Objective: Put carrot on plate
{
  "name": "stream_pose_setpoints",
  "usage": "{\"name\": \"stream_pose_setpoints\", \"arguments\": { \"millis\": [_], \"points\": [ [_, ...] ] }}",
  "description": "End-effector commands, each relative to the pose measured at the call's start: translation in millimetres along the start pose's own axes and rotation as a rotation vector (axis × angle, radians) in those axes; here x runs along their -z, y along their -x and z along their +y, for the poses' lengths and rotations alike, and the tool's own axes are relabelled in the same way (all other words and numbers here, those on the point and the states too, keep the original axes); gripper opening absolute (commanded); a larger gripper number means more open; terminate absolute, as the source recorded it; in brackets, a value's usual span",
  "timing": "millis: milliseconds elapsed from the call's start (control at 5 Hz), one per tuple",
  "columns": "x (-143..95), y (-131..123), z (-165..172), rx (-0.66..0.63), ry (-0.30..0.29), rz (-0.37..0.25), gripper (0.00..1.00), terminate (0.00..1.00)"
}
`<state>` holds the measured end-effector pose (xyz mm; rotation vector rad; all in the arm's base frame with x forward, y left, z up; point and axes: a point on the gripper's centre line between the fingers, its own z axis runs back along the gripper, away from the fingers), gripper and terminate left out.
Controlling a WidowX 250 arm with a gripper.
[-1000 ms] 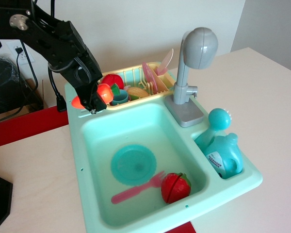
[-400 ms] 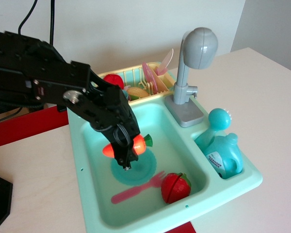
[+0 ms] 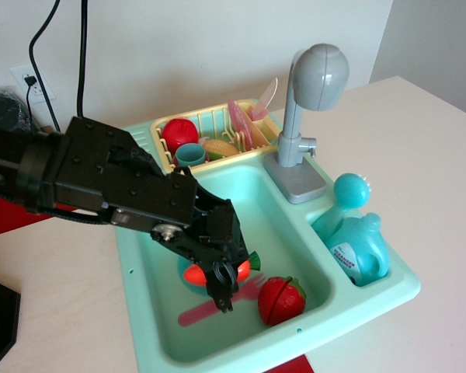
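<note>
My black gripper [image 3: 221,278] is low inside the mint-green toy sink [image 3: 357,299], shut on the orange carrot [image 3: 196,273]. The carrot lies crosswise in the fingers, its green top [image 3: 252,259] pointing right. The teal-blue plate is almost wholly hidden under my gripper and the carrot; only a sliver of its rim [image 3: 181,268] shows at the left. I cannot tell whether the carrot touches the plate.
A pink fork [image 3: 196,312] lies in the basin in front of the gripper, with a red-and-green strawberry [image 3: 280,300] to its right. A grey faucet [image 3: 307,116] stands behind. A yellow rack [image 3: 210,140] holds toys and pink plates. A blue bottle [image 3: 356,237] sits right.
My gripper, holding the carrot throughout, has moved from the sink's back-left rim forward and down into the basin, now covering the plate.
</note>
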<state>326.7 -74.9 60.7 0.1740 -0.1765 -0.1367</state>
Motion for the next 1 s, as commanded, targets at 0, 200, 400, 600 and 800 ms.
{"name": "stream_pose_setpoints", "arguments": {
  "millis": [0, 200, 400, 600, 800],
  "points": [
    [-10, -8, 6, -0.064, -0.016, -0.031, 1.00, 0.00],
    [-18, -2, 15, -0.086, -0.034, 0.012, 1.00, 0.00],
    [-36, 6, 28, -0.104, -0.053, 0.012, 1.00, 0.00],
    [-60, 20, 72, -0.131, -0.044, -0.028, 1.00, 0.00],
    [-81, 33, 102, -0.204, -0.033, -0.049, 1.00, 1.00]
  ]
}}
